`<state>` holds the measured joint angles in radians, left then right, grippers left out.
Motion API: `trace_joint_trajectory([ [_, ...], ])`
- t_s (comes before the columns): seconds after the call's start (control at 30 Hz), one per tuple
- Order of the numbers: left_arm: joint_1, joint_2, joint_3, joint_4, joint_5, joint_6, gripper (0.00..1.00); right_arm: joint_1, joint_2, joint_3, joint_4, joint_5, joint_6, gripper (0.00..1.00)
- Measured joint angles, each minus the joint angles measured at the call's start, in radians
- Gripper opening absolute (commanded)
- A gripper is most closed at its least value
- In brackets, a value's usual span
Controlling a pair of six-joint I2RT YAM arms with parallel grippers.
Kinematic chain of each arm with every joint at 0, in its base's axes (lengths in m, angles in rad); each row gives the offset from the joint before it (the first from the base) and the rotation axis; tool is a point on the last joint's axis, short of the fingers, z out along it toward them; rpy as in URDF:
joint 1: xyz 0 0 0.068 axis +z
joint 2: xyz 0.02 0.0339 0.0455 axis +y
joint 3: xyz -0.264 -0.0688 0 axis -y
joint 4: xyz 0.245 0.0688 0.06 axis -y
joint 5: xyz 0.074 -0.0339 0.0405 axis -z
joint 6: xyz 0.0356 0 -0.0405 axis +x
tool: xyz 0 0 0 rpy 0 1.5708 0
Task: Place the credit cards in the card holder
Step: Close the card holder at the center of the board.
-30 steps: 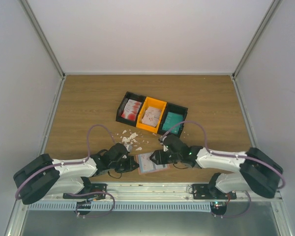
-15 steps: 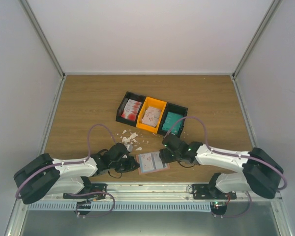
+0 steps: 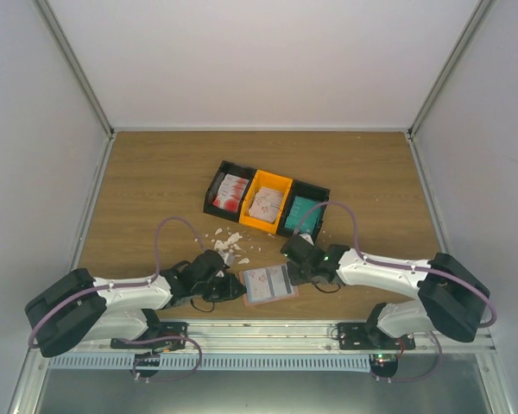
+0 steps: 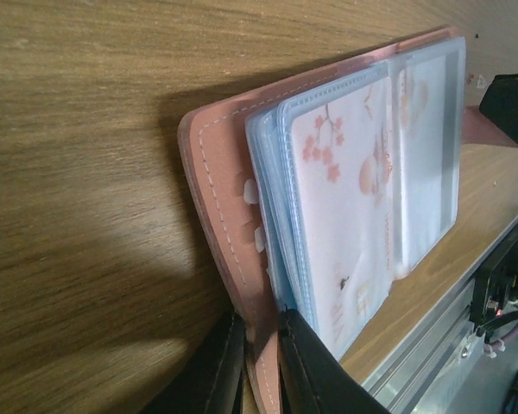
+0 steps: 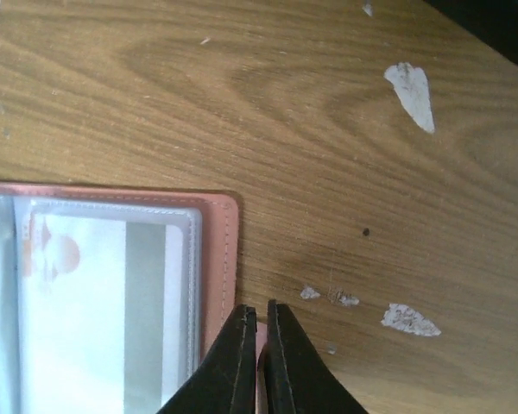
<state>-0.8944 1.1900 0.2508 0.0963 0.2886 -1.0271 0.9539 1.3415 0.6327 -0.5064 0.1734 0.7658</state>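
The salmon-pink card holder (image 3: 268, 284) lies open near the table's front edge, its clear sleeves facing up. One sleeve holds a white card with pink blossom print (image 4: 345, 198). My left gripper (image 3: 236, 289) is opening around the pink cover (image 4: 211, 198) at the holder's left edge, one finger on each side. My right gripper (image 3: 291, 273) is at the holder's right edge (image 5: 217, 259), its fingers (image 5: 242, 362) almost together with a thin strip of pink between them. More credit cards lie in the tray: red-and-white ones (image 3: 230, 191), pinkish ones (image 3: 265, 203) and teal ones (image 3: 304, 212).
The black-and-orange three-compartment tray (image 3: 214, 205) sits at mid-table behind the holder. White scraps (image 3: 227, 241) are scattered between the tray and the left gripper, and a few (image 5: 407, 84) lie beside the right gripper. A metal rail (image 3: 259, 332) runs just in front of the holder.
My right gripper has drawn back to the right, from over the holder to its right edge, and its jaws went from wide to nearly closed. The left gripper and the holder have stayed put.
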Motion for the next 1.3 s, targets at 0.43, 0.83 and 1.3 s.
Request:
trace_joint_trajectory([
  [0.43, 0.0, 0.127, 0.059, 0.072, 0.011, 0.029, 0.1, -0.007, -0.126, 0.052, 0.016, -0.114, -0.01, 0.0],
  [0.83, 0.0, 0.296, 0.146, 0.205, -0.013, 0.035, 0.16, -0.04, -0.072, -0.044, 0.363, -0.418, 0.025, 0.01],
  [1.3, 0.0, -0.045, 0.039, -0.095, -0.255, -0.077, 0.24, -0.062, 0.161, -0.109, 0.709, -0.593, 0.062, 0.11],
])
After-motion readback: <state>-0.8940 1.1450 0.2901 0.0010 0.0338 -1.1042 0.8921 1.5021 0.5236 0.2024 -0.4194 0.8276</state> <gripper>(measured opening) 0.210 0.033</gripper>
